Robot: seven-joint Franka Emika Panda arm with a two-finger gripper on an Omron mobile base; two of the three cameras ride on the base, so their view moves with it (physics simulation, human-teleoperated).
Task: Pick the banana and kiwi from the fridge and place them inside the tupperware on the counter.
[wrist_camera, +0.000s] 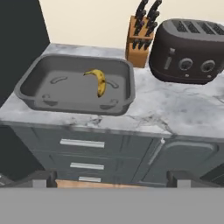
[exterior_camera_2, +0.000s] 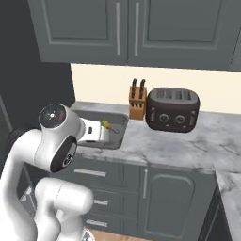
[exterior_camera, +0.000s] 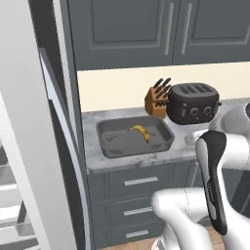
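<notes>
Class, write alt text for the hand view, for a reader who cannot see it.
A banana lies inside a dark grey tupperware on a marbled counter. To its right stand a knife block and a black toaster, with grey drawers below.

The banana (wrist_camera: 99, 81) lies in the tupperware (wrist_camera: 30, 87) at the frame's left on the counter (wrist_camera: 175, 111). To its right, upper frame, stand the knife block (wrist_camera: 141, 41) and toaster (wrist_camera: 192, 51).
</notes>
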